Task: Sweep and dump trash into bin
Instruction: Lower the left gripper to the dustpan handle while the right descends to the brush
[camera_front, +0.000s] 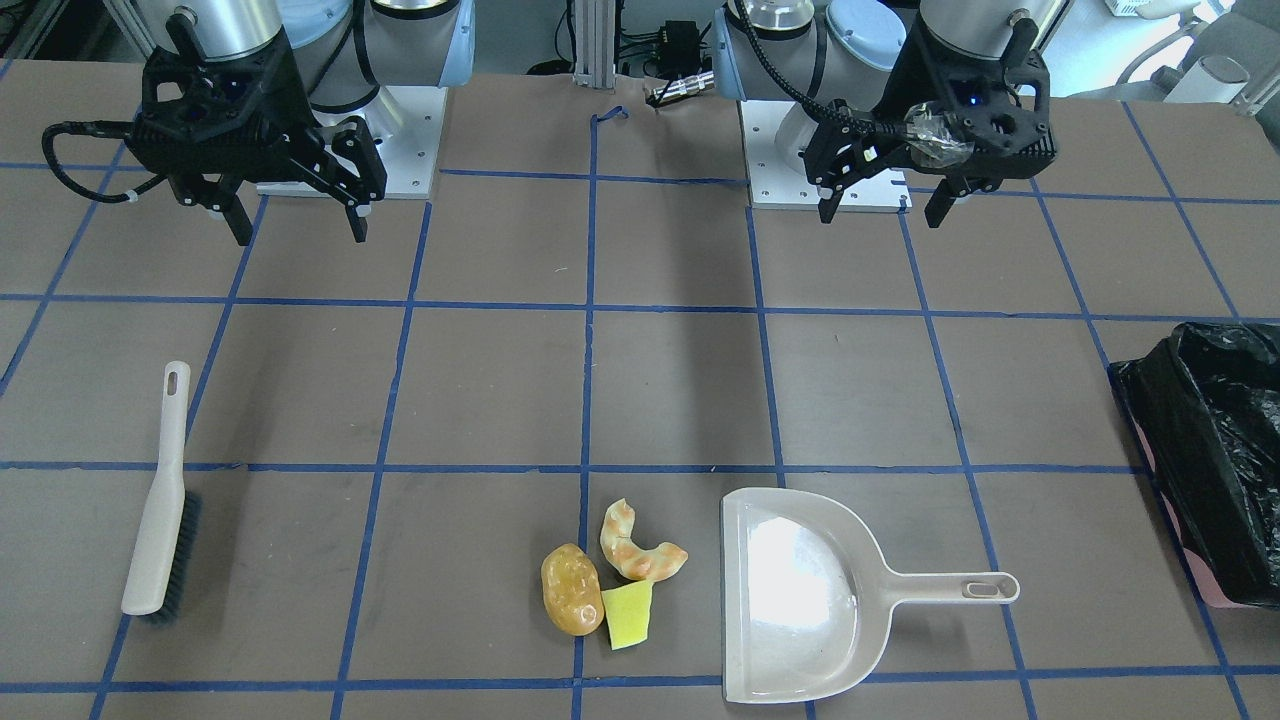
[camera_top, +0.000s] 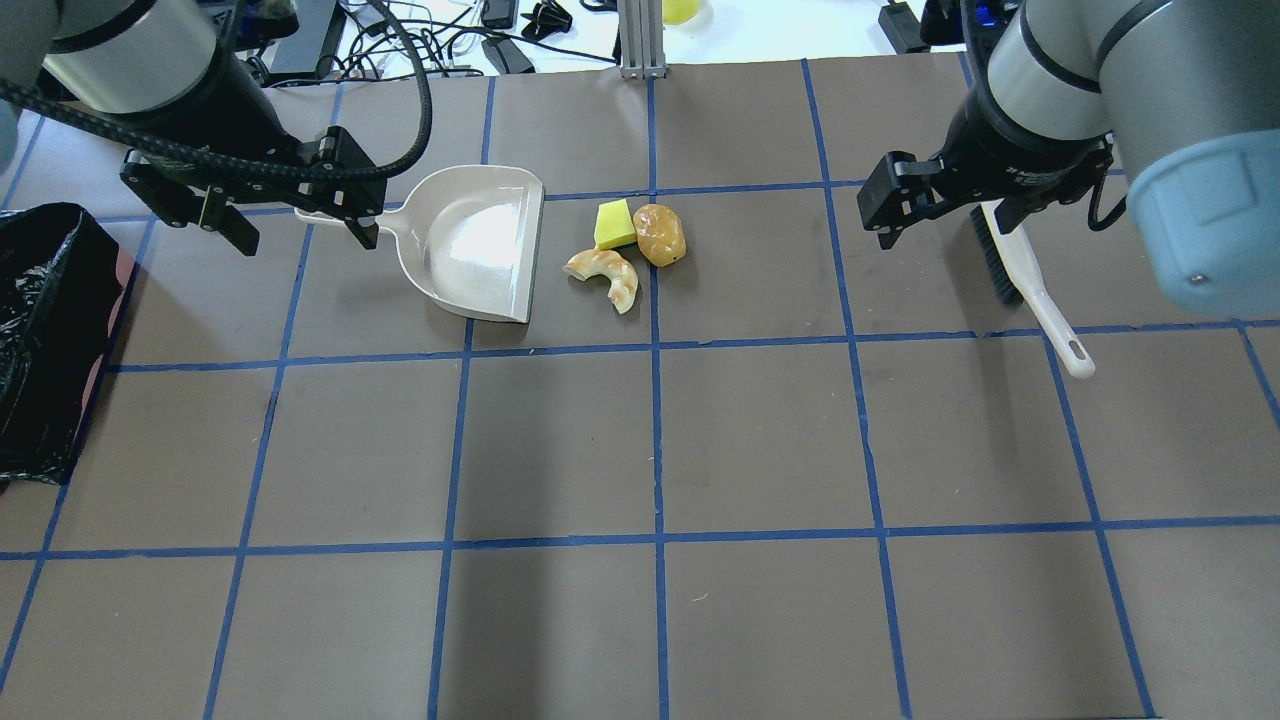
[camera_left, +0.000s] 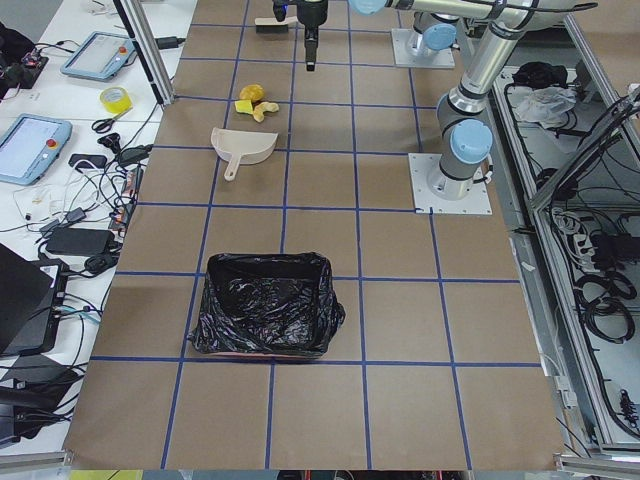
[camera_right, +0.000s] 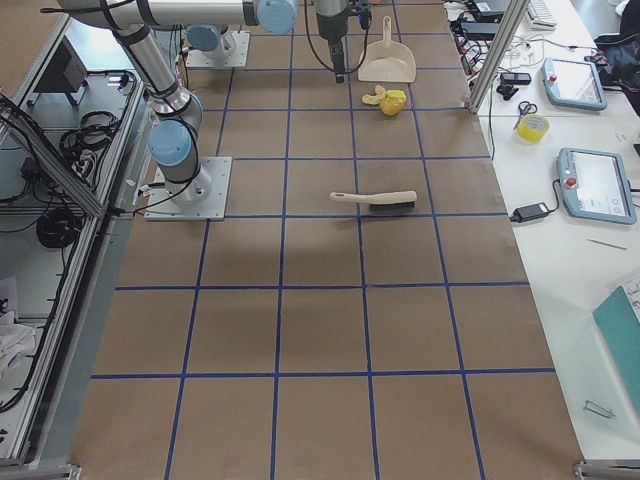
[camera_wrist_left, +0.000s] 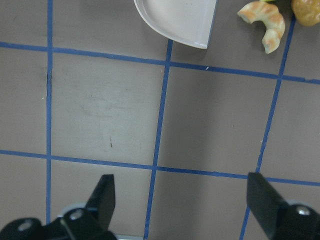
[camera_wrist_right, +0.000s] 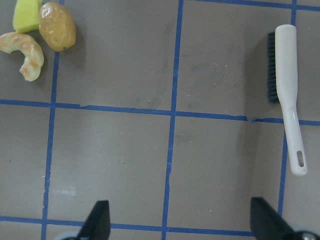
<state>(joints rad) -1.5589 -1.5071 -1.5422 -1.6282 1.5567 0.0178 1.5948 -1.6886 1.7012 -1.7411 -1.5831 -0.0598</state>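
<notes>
The trash lies in a tight cluster: a glossy potato-like lump (camera_front: 572, 590), a curved croissant-like piece (camera_front: 640, 548) and a yellow sponge wedge (camera_front: 630, 615). Right beside them a beige dustpan (camera_front: 800, 600) rests flat, its mouth toward the cluster. The bin (camera_front: 1215, 450), lined with a black bag, stands at the table's end on my left. A white brush (camera_front: 160, 500) lies on my right side. My left gripper (camera_front: 880, 215) hovers open and empty high above bare table. My right gripper (camera_front: 300, 235) hangs open and empty high above bare table, to one side of the brush (camera_top: 1030, 280).
Blue tape lines grid the brown table (camera_top: 660, 450). Cables and devices crowd the white bench (camera_top: 560, 30) past the far edge. Both arm bases (camera_front: 350, 150) are bolted along the robot's side.
</notes>
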